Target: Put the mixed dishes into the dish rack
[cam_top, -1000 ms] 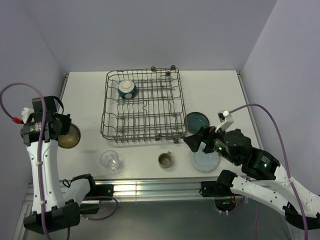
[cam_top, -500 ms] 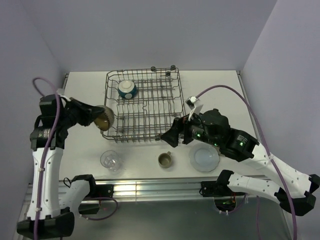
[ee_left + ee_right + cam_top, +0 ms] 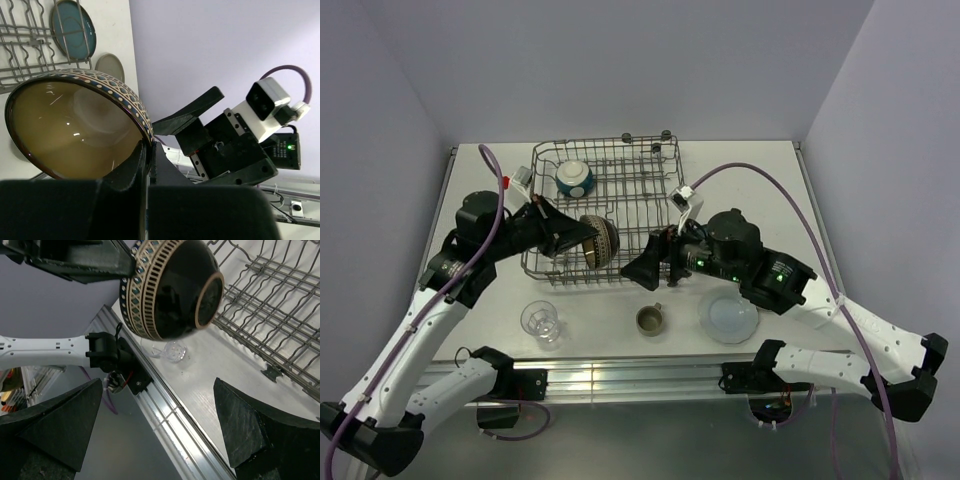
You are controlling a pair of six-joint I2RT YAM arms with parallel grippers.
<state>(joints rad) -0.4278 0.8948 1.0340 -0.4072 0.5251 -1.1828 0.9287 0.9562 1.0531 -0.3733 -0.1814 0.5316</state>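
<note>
**L gripper** (image 3: pixel 576 238): pinched on the rim of the dark brown bowl (image 3: pixel 598 241). Bowl is held on its side, clear of the table (image 3: pixel 490 190), centre-left in top view. It overlaps the front-left part of the dish rack (image 3: pixel 620 200); can't tell if it touches the wires. Bowl opening faces the L wrist cam.

**R gripper** (image 3: pixel 642 272): jaws wide, nothing between them. It sits just right of the bowl at the rack's front edge, apart from the bowl.

**Other items:**
- Teal bowl (image 3: pixel 573 179): inside rack, upper-left corner.
- Clear glass (image 3: pixel 540 321), mug (image 3: pixel 651 320), pale-blue plate (image 3: pixel 728 316): on table, lower centre, in front of rack.
- Teal plate (image 3: pixel 75 25), beige plate (image 3: pixel 110 66): upper left of L wrist view, on table beside rack.
</note>
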